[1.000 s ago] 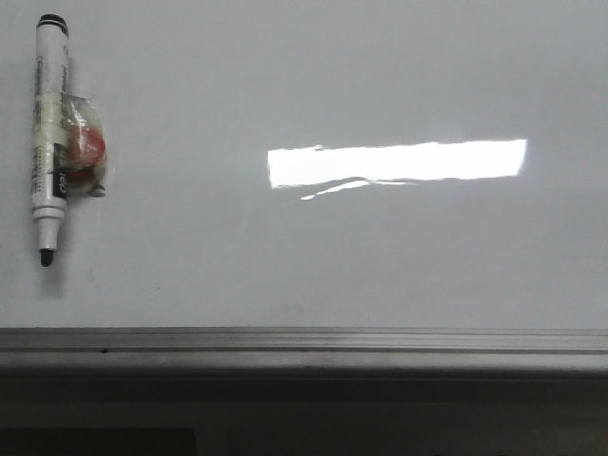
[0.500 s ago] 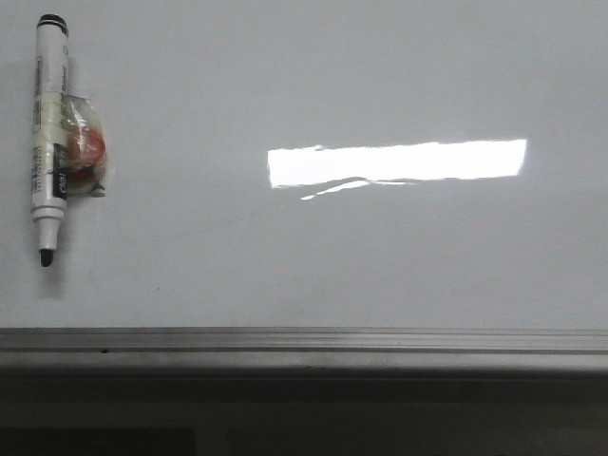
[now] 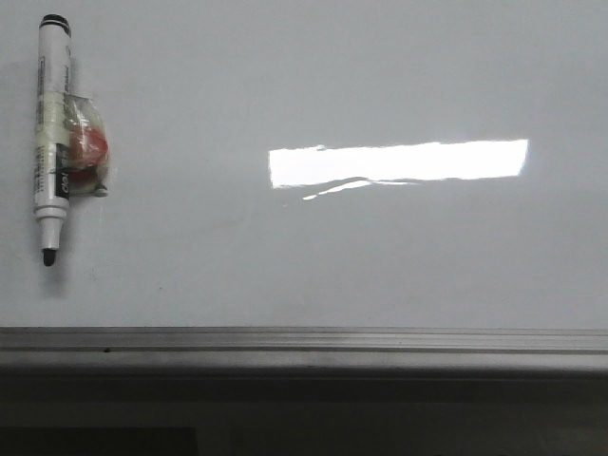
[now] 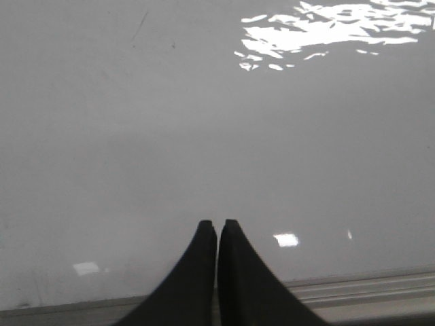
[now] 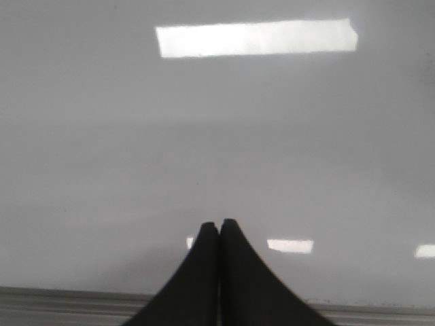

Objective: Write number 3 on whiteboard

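Two grippers are yours to log, both seen only from their wrist cameras. Left gripper point(image 4: 217, 224): black fingers pressed together tip to tip, nothing between them, poised over the whiteboard point(image 4: 204, 136) just inside its grey rail point(image 4: 353, 292). Right gripper point(image 5: 219, 223): likewise closed with the fingertips meeting, empty, above bare board surface with the rail just behind the fingers. Neither gripper shows in the front view, so you cannot place them against the items listed next. One whiteboard, glossy white-grey, fills the front view; a grey metal rail point(image 3: 304, 340) runs along its lower edge. One bright rectangular light glare point(image 3: 399, 162) lies on the board, right of centre in the front view, and ahead of the right gripper's fingertips in the right wrist view. One marker point(image 3: 51, 138), white barrel with black printing, black end cap pointing away from the rail, dark uncapped tip toward the rail, lies at the far left of the board in the front view. One small red and clear item point(image 3: 85, 147) is attached at the marker's right side, touching the barrel; what it is you cannot tell. Number 3: no drawn stroke shows on the board in any view.
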Robot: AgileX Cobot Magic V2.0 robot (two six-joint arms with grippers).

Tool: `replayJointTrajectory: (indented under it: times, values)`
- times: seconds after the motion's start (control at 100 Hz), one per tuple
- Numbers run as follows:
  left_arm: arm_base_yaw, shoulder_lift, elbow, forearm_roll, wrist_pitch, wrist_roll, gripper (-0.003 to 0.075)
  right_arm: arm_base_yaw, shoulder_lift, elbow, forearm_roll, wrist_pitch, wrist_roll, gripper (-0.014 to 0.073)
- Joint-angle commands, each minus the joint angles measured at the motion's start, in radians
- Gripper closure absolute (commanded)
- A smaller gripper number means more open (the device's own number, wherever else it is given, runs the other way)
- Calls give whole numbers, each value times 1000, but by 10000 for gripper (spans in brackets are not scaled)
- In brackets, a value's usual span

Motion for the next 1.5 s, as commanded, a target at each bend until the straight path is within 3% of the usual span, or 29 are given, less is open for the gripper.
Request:
replayJointTrajectory:
  times: [0.0,0.27,0.53,0.78,1.0,1.28,1.36,1.49]
  values:
    - [0,-23,33,45,-72,3,741,-6,-14,24,0,-93,0,659]
    - [-2,-23,33,-39,-301,-6,741,-6,-14,24,31,-248,0,659]
    - [0,-23,21,-158,-280,-11,741,-6,-14,24,38,-551,5,659]
    - [0,25,-83,-160,-166,-11,741,-6,29,-24,177,-222,9,657]
    - [0,165,-277,-131,-5,-11,741,-6,265,-132,253,-121,9,658]
    - [0,213,-326,-139,-95,-11,737,9,393,-183,253,-127,9,658]
    - [-2,221,-326,-147,-63,-11,657,9,393,-183,253,-140,9,658]
    - [-2,240,-321,-159,-111,-11,408,9,393,-183,253,-149,9,658]
